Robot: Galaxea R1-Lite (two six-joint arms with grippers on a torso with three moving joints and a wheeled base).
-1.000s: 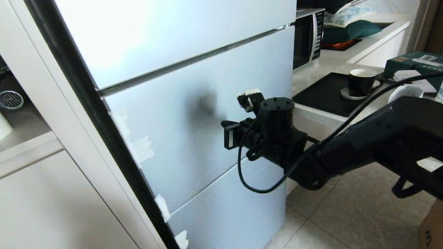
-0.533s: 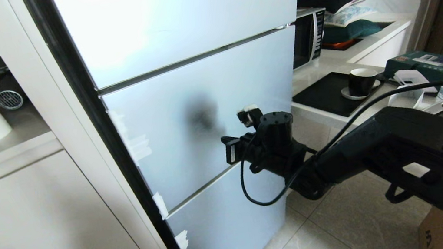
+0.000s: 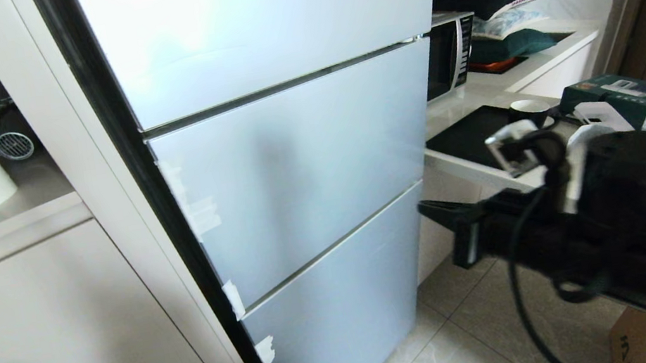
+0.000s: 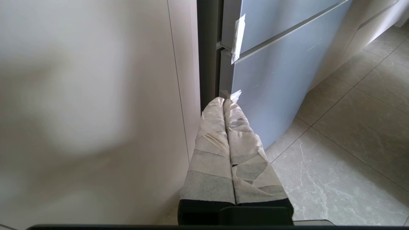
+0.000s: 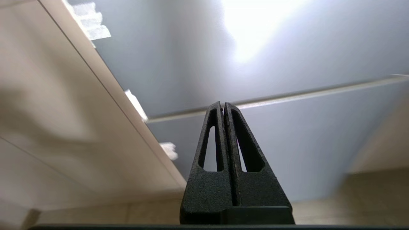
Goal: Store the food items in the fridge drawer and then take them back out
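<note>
Silver-blue door panels of the fridge (image 3: 292, 147) were all shut, the upper, middle and lower fronts lying flush with only thin seams between them. No food and no clear drawer could be seen in any view; whether the fruit lay behind the panels could not be told.

Right gripper (image 5: 223, 107): fingers pressed together, nothing between them. In the head view it stood off the fridge front, in the air to the right of the lower panels and clear of them, pointing toward the seam between the middle and lower fronts (image 5: 287, 97).

Left gripper (image 4: 227, 101): tape-wrapped fingers together, holding nothing, parked low beside the cream cabinet side (image 4: 96, 95) near the fridge's bottom corner.

Assessment: with every panel closed and both grippers empty, the step in hand appeared to fall between phases, either before opening or just after closing; the frames did not settle which. The next move would likely call for the right gripper to draw further back from the fridge. Bits of white tape (image 3: 233, 298) along the left edge marked the panel joints.
</note>
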